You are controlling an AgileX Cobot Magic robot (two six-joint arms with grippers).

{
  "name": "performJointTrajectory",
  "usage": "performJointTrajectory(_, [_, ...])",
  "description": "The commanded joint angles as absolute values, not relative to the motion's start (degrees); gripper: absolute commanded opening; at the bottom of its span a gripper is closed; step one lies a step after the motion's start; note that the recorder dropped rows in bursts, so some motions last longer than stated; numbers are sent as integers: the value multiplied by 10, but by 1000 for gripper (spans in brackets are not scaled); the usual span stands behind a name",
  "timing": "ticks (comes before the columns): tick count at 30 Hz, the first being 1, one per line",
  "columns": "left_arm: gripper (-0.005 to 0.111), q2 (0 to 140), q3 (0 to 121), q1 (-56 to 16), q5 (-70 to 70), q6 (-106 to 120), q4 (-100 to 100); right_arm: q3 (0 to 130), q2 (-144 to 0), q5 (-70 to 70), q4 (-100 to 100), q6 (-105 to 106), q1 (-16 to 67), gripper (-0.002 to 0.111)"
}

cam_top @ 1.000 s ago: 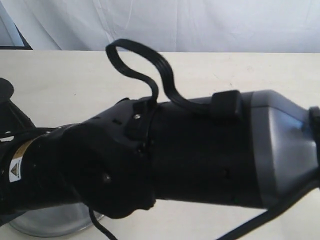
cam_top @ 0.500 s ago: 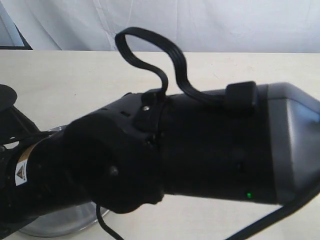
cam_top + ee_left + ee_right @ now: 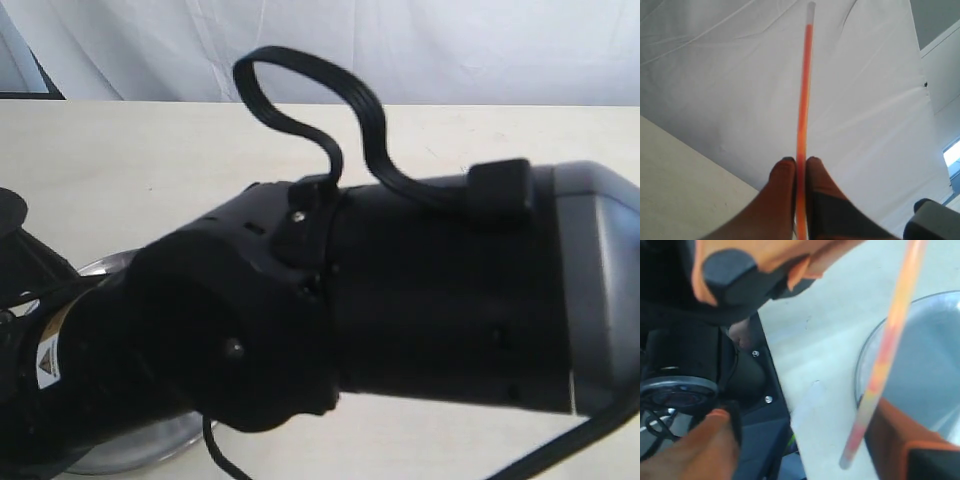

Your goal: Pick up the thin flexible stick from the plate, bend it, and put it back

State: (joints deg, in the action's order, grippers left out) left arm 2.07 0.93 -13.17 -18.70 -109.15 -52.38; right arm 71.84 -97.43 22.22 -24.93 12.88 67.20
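left gripper (image 3: pixel 801 167): clamped on the thin flexible stick (image 3: pixel 804 90), which runs straight out from its tips.
right gripper (image 3: pixel 797 415): i see it apart, stick's free end between its fingers, off the plate (image 3: pixel 935 375).

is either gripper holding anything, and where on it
The left gripper pinches the thin flexible stick on its orange part, far from the pale tip. The right gripper looks open, not clamping it.

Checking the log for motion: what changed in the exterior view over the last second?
The big black arm filling the exterior view shifted rightward, its looped black cable with it. The round shiny silver metal plate stayed at lower left, mostly hidden. No grasp or release shows there.
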Motion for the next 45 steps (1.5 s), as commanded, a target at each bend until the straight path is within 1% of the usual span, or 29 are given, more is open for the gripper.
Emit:
performJointTrajectory(1, [0,20,11,-132,-203,-1088,-530,718,-956,212,-175,133,673,46])
performJointTrajectory(6, [0,20,11,-132,-208,-1089,-532,718,-954,154,-165,133,673,19])
performJointTrajectory(7, [0,20,11,-132,-212,-1090,-532,718,-955,148,-165,133,670,11])
performJointTrajectory(9, [0,20,11,-132,-222,-1090,-525,718,-956,149,-166,128,661,0])
performJointTrajectory(15, [0,20,13,-132,-227,-1090,-508,718,-980,174,-171,115,608,-1])
performJointTrajectory(20, [0,20,16,-132,-227,-1090,-508,718,-993,164,-167,115,589,-1])
performJointTrajectory(25, [0,20,17,-132,-225,-1088,-509,718,-1002,145,-167,115,583,-1])
performJointTrajectory(35, [0,20,17,-132,-187,-1038,-534,718,-961,247,-227,118,584,-1])
performJointTrajectory(45, [1,20,17,-132,-166,-1038,-542,718,-940,308,-251,121,588,-1])
